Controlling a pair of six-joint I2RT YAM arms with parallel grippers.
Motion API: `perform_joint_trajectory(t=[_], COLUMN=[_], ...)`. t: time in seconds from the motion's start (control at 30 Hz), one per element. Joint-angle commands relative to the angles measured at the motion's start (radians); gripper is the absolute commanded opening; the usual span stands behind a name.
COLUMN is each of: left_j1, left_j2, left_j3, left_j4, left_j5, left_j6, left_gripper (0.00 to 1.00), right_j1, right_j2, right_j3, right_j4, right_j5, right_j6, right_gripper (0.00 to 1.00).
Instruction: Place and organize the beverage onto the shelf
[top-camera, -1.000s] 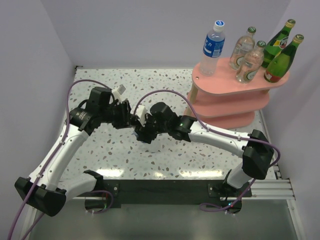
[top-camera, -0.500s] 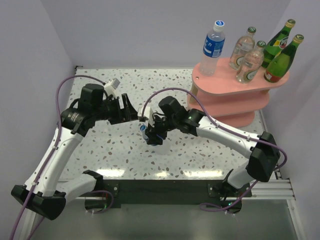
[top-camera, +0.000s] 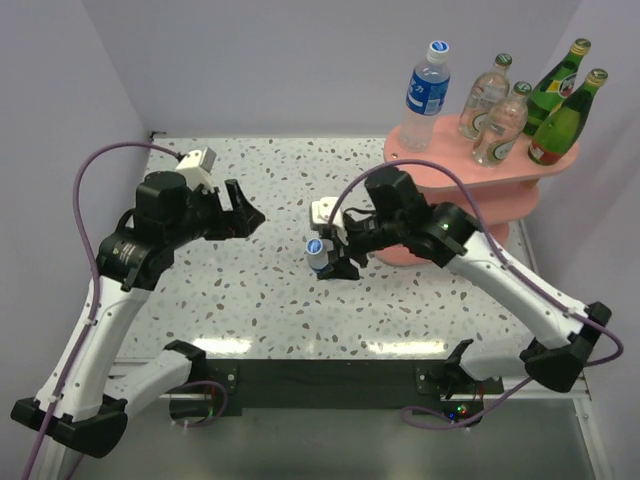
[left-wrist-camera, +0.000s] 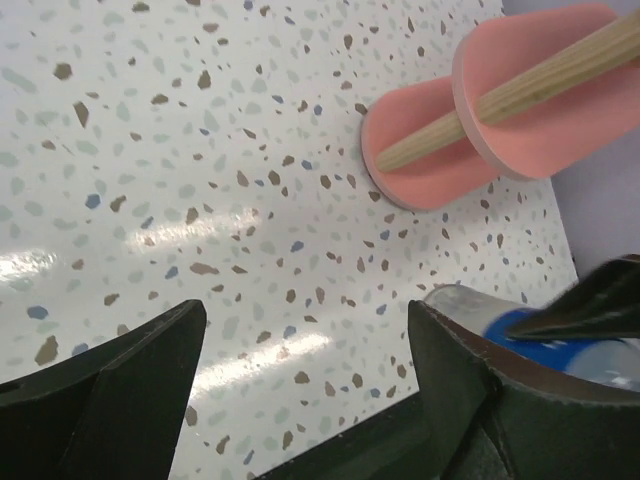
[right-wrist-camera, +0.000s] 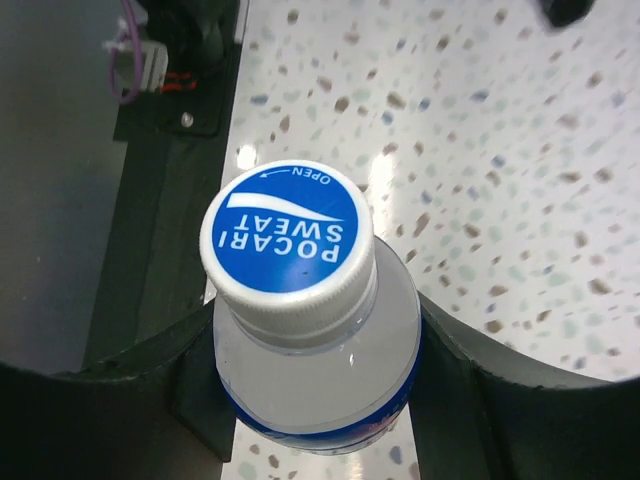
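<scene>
- At the middle of the table (top-camera: 250, 295) in the top view, your right gripper (top-camera: 328, 262) is clamped on a bottle (top-camera: 318, 254).
- The right wrist view shows that grip (right-wrist-camera: 315, 405) from above. One dark finger presses each side of the clear bottle (right-wrist-camera: 310, 350), just under its neck. Its white cap with a blue "POCARI SWEAT" top faces the camera.
- The bottle seems to hang clear of the table, though neither view shows its base, so you cannot be sure.
- Your left gripper (top-camera: 244, 214) hangs at about 9 o'clock from the bottle, well apart from it. Its fingers are spread and nothing is between them.
- In the left wrist view, only speckled table shows between those fingers (left-wrist-camera: 290, 430). The held bottle's blue label (left-wrist-camera: 545, 350) sits at 4 o'clock in that frame.
- The shelf (top-camera: 440, 172) stands at 2 o'clock on the table, by the right wall and near your right arm. The left wrist view catches its lower pink boards (left-wrist-camera: 425, 170) and a wooden post (left-wrist-camera: 520, 85).
- Five bottles stand upright on the top board:
  - a blue-label bottle (top-camera: 427, 95) at its 9 o'clock end
  - two clear bottles (top-camera: 487, 95) with green caps in the middle
  - two green bottles (top-camera: 566, 120) with gold caps at its 3 o'clock end
</scene>
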Motion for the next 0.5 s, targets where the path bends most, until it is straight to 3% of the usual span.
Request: perform_joint_trajectory(t=[0.0, 0.47], left_j1=[0.004, 0.004], left_j2=[-0.043, -0.049], left_j3=[-0.040, -0.146], left_j4=[0.115, 0.241], left_j5=[-0.112, -0.158], left_j6=[0.068, 0.088], left_gripper=[0.88, 0.95], right_j1=[-0.017, -0.199], right_j2=[-0.148, -0.143], right_j3=[0.174, 0.576], right_j4=[0.035, 0.074], right_j5=[-0.053, 0.055], right_j6=[-0.044, 0.204], right_gripper=[0.00, 0.00])
